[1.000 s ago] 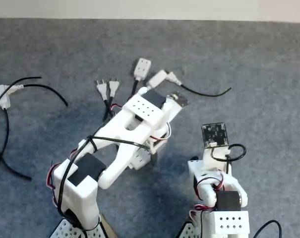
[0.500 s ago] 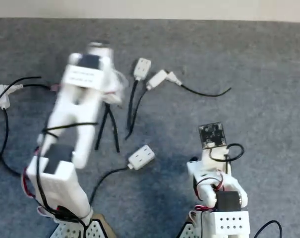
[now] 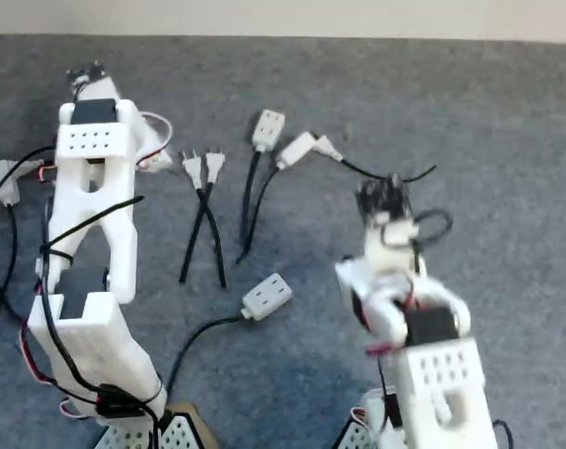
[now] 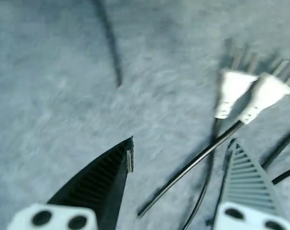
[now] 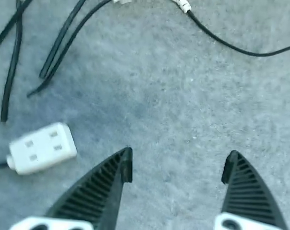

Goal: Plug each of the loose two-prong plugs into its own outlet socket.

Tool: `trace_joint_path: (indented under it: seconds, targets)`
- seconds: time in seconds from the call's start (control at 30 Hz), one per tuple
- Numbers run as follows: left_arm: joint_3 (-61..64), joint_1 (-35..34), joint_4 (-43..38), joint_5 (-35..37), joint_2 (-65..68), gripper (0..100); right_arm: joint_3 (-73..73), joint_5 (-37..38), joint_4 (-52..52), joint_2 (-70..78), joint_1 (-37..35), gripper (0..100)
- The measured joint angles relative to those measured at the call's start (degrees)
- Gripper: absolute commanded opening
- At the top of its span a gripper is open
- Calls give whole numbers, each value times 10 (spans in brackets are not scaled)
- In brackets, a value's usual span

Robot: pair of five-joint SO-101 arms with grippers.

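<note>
The left arm (image 3: 91,215) lies stretched out from its base toward the far left of the bench (image 3: 507,131). Its wrist is bent so that the left pincer (image 4: 180,143) points down at the grey surface, jaws wide apart and holding nothing. Just right of it lie the two loose two-prong plugs (image 3: 193,169), side by side with their prongs pointing to the far side. Their black cords cross as they run toward the near side.

The right arm (image 3: 409,318) is folded closer to its base, over the middle right of the bench. The right pincer (image 5: 179,153) hangs spread and empty above bare surface. A white outlet socket (image 3: 267,296) lies near the centre, left of the right arm and apart from its pincer. A second socket (image 3: 268,128) lies at far centre, with a white connector (image 3: 297,150) on a black cord just to its right.
</note>
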Motion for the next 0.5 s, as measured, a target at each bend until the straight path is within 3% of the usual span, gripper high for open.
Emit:
trace_joint_path:
  seconds: [0.2,0.43,0.5]
  targets:
    - [-35,65,-62,-36,113,306,45,-13,-35,7,3,293]
    - [-193,80,-56,-46,255,299,207,37,-35,-159,53,293]
    - [-243,80,-40,-54,295,243,254,42,-35,-207,52,293]
